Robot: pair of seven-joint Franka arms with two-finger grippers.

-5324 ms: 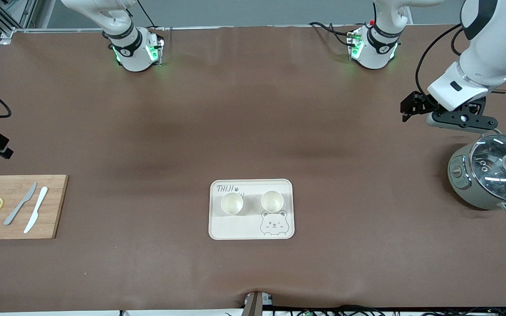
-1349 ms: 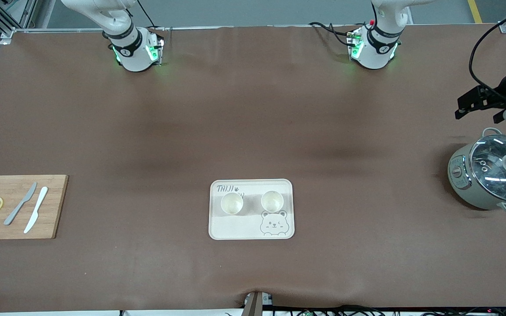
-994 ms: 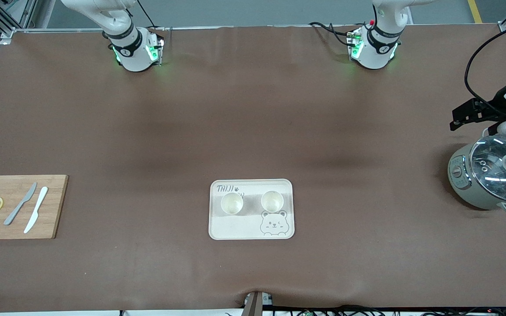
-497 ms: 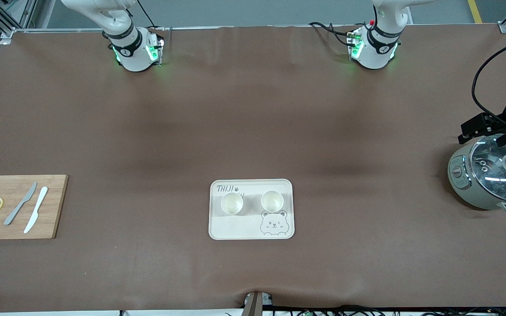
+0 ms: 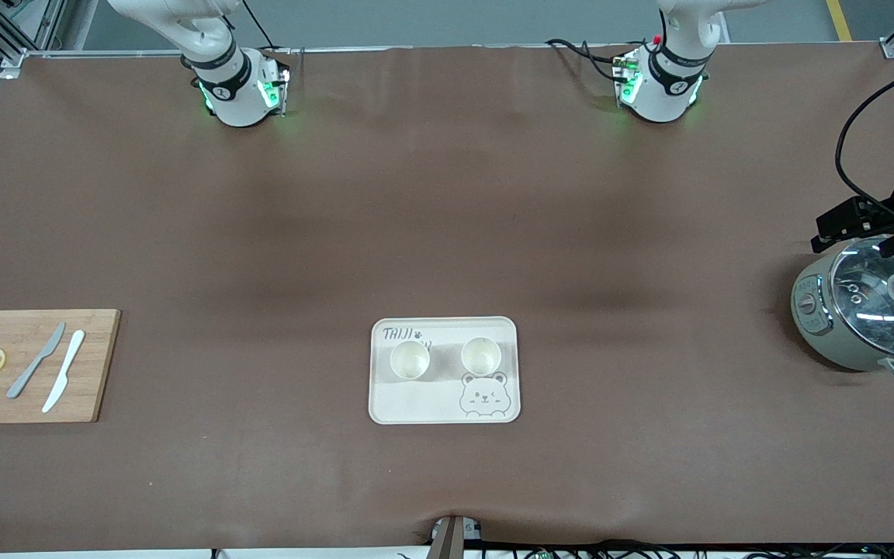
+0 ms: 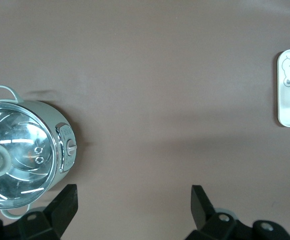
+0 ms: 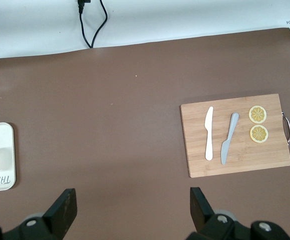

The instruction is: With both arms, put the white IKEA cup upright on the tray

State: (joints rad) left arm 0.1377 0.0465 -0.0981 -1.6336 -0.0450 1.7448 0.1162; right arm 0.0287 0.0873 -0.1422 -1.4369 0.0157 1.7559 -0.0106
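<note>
On the cream rectangular tray with the grey bear face (image 5: 445,370), at the middle of the brown worktop (image 5: 447,233), two white round cups (image 5: 410,360) (image 5: 481,355) stand upright side by side, mouths up, so the placing looks done. Up at the left arm's end, the left gripper (image 6: 133,200) hovers by the grey-green cooking pot with the glass lid (image 5: 870,312), its black fingers (image 6: 65,202) spread wide and holding nothing. At the right arm's end, the right gripper (image 7: 132,202) hangs high, fingers (image 7: 62,205) spread and empty too, looking down on the wooden cutting board (image 7: 234,135) with its two knives and lemon slices. What's left, I judge, is parking: keep both arms well apart from the tray so the cups aren't nudged, and keep the left one clear of the pot lid.
</note>
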